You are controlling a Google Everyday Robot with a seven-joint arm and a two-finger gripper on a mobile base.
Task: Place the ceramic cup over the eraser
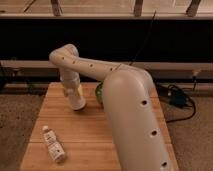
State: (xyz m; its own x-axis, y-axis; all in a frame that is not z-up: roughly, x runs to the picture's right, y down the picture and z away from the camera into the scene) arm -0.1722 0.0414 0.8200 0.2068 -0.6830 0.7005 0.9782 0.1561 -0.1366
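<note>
My white arm reaches from the lower right across the wooden table [85,132] and bends down at the back left. Its lower end, with the gripper [78,103], points straight down and sits well above the table surface. A pale cylinder with a yellowish patch [75,92] forms that end; I cannot tell whether this is the ceramic cup or part of the wrist. The eraser is not in view; it may be hidden under the arm's end.
A small clear bottle with a white cap [53,144] lies on the front left of the table. A green object [99,92] shows partly behind the arm at mid-table. Dark cables [180,102] lie on the floor to the right.
</note>
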